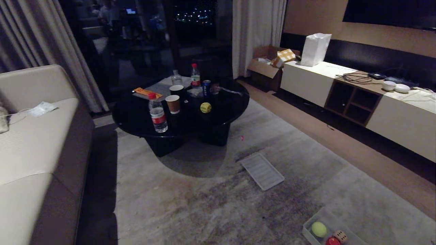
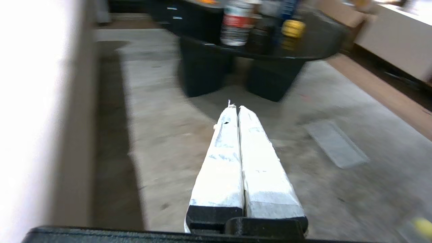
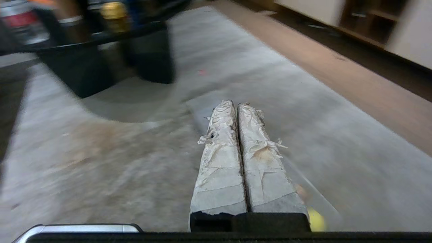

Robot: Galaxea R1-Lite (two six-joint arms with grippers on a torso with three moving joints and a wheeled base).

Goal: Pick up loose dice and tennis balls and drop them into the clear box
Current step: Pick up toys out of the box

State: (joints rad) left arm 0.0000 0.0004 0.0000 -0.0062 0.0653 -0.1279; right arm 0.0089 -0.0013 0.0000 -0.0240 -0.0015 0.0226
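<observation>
The clear box sits on the carpet at the near right, cut off by the picture's edge. Inside it lie a tennis ball, a tan die and a red die. A yellow die rests on the round black coffee table. Neither arm shows in the head view. My left gripper is shut and empty above the carpet, with the yellow die far ahead. My right gripper is also shut and empty, with the box wall and the tennis ball beside its base.
The box's flat ribbed lid lies on the carpet in front of the table. A water bottle, paper cups and a can crowd the tabletop. A sofa runs along the left, a low cabinet along the right wall.
</observation>
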